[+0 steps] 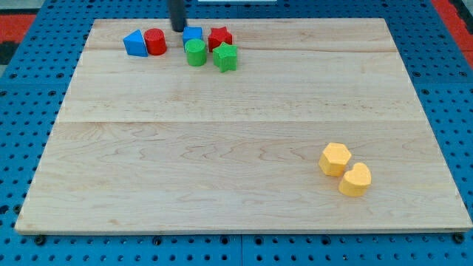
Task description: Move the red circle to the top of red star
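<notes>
The red circle [155,42] stands near the view's top left, touching a blue triangle [135,43] on its left. The red star [219,38] is further right along the top edge, beside a blue block [193,35]. My tip [178,28] comes down from the top edge between the red circle and the blue block, just right of the circle and slightly above it.
A green cylinder [196,53] and a green star [226,57] sit just below the blue block and red star. A yellow hexagon [335,159] and a yellow heart [355,179] lie at the lower right. The wooden board [222,148] rests on a blue pegboard.
</notes>
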